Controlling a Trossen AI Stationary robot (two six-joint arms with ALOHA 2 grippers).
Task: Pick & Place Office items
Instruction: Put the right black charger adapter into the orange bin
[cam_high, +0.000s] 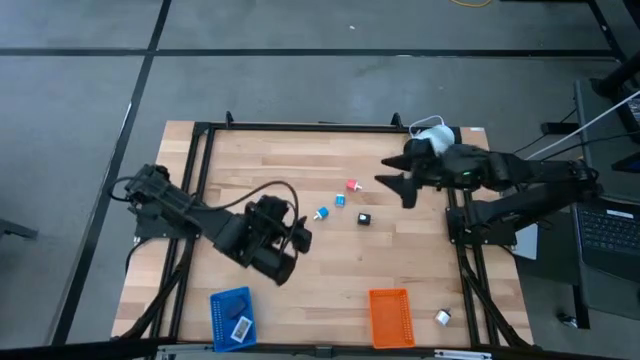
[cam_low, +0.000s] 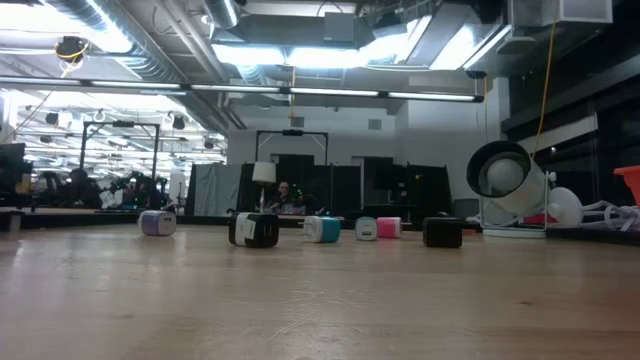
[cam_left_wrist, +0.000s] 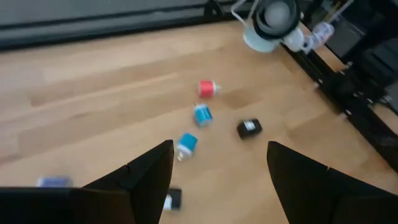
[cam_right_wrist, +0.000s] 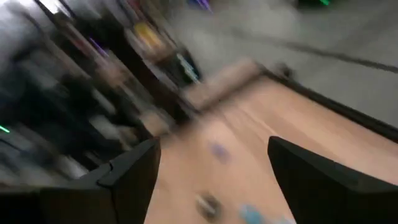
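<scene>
Mid-table, the red piece (cam_high: 352, 186), two blue pieces (cam_high: 321, 214) and a black piece (cam_high: 364, 219) lie loose; left gripper (cam_high: 303, 236) and right gripper (cam_high: 394, 184) both hang open, empty.

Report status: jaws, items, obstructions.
Left gripper jaws open, empty, near table centre. Right gripper jaws open, empty. Small red cube, black cube loose on wooden table. Nothing blocking.

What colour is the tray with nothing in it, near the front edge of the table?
Orange. The empty tray shows best in the high view.
</scene>
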